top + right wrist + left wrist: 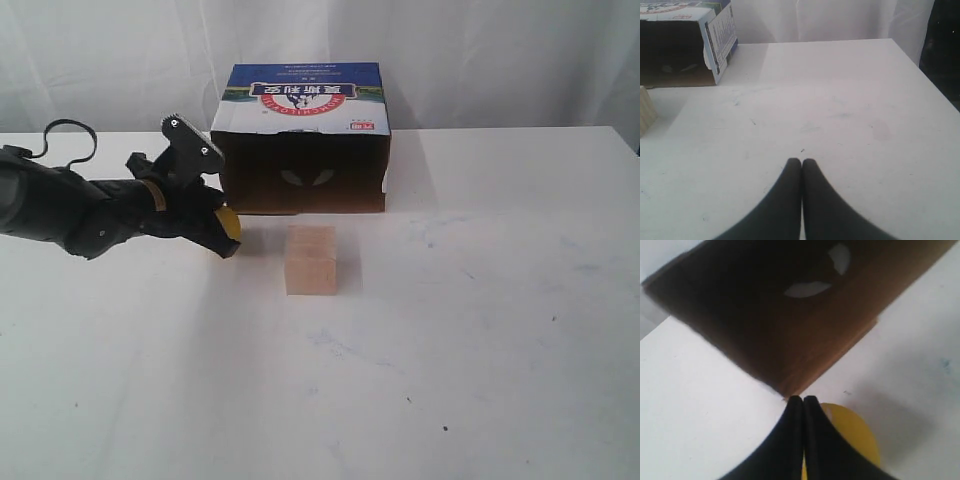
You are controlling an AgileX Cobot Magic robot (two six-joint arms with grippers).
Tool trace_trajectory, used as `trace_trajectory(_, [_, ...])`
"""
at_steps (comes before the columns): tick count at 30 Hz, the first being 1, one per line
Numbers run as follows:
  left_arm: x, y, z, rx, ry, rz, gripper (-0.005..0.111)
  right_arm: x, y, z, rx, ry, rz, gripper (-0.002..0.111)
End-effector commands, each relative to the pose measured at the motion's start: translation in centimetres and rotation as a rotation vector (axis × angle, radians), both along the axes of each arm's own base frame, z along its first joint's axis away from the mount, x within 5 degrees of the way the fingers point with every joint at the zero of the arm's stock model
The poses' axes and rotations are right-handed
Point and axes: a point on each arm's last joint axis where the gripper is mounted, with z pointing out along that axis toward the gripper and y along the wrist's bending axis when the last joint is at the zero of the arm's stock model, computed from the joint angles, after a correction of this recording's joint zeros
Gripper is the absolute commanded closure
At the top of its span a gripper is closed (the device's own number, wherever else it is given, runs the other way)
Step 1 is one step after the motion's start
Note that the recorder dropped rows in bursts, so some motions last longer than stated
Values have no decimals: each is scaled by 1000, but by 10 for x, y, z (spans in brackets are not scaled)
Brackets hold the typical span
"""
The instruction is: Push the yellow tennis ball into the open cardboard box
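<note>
Lying just near the left corner of the box (300, 150), the ball (231, 225) sits beside the left gripper (802, 401), its fingers pressed together, empty. This looks like the pushing step; next it needs steering far and rightward into the opening

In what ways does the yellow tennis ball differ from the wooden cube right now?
The yellow tennis ball is round and bright yellow; the wooden cube is pale with flat faces. The ball is partly hidden by the left gripper; the cube stands free, in full view. Both rest on the white table, outside the cardboard box.
</note>
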Motion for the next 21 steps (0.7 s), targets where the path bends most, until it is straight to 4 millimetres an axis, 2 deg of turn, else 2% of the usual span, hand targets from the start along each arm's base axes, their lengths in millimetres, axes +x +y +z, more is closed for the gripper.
trace_trajectory(1, [-7, -8, -17, 46, 94, -15, 107, 0, 0, 1, 3, -12, 0, 108])
trace_trajectory(12, [19, -16, -9, 31, 36, -15, 107, 0, 0, 1, 3, -12, 0, 108])
trace_trajectory(16, [28, -20, 1, 32, -8, -28, 107, 0, 0, 1, 3, -12, 0, 108])
trace_trajectory(21, [25, -32, 15, 39, -31, -58, 107, 0, 0, 1, 3, -12, 0, 108])
